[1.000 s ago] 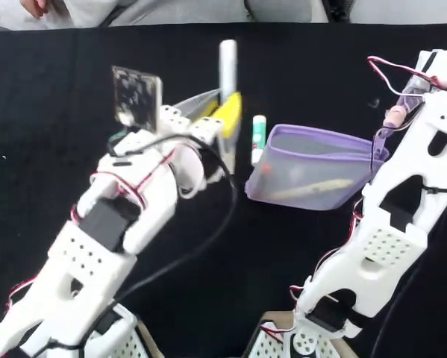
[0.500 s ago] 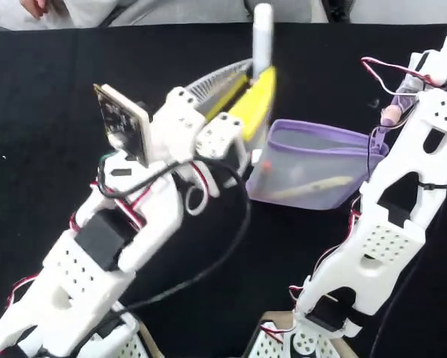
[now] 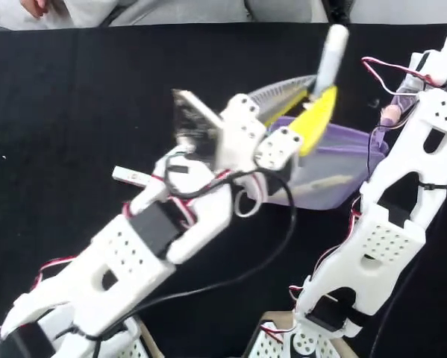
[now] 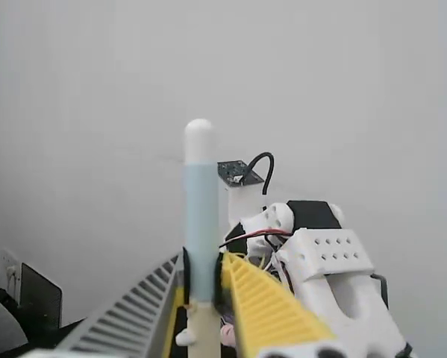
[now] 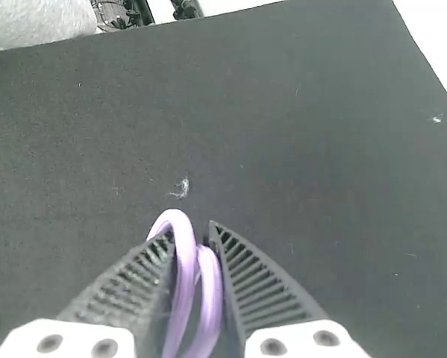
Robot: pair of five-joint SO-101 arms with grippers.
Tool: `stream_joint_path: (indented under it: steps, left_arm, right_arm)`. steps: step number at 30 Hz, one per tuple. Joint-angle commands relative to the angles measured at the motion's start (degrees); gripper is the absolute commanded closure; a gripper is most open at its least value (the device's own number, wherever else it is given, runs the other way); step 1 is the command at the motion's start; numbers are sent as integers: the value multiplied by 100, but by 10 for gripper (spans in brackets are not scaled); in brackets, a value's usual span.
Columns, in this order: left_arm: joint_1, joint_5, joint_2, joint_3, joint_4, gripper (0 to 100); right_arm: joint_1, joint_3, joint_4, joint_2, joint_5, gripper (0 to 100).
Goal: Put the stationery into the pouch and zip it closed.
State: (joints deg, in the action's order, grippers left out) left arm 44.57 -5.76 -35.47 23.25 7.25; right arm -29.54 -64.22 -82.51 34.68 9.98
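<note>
One pen (image 3: 330, 51), which my left gripper (image 3: 315, 95) is clamping, is hanging over the pouch (image 3: 341, 160). My right gripper (image 5: 187, 242) is pinching its right end. Something pale is lying inside, and the zip is not yet closed.

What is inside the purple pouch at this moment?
Through the see-through wall of the pouch, one long pale stick lies near its bottom. The left gripper, holding a pen, covers its left part, so anything there is hidden.

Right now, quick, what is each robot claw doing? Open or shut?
Left gripper: shut on the white pen.
Right gripper: shut on the edge of the purple pouch.
</note>
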Motion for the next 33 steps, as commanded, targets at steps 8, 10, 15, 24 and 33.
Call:
stream_joint_path:
  steps: [8,10,15,24,33]
  left_arm:
    - [-48,422,237,-13,-844,971]
    - [-84,422,229,-154,-967,971]
    - [-75,422,299,-611,-510,971]
    - [-127,369,290,-655,-615,971]
    - [-145,396,299,-611,-624,971]
  right_arm:
    - [18,-312,114,-92,0,988]
    - [18,-312,114,-92,0,988]
    - [18,-312,114,-92,0,988]
    - [26,-312,114,-84,0,988]
    - [26,-312,114,-84,0,988]
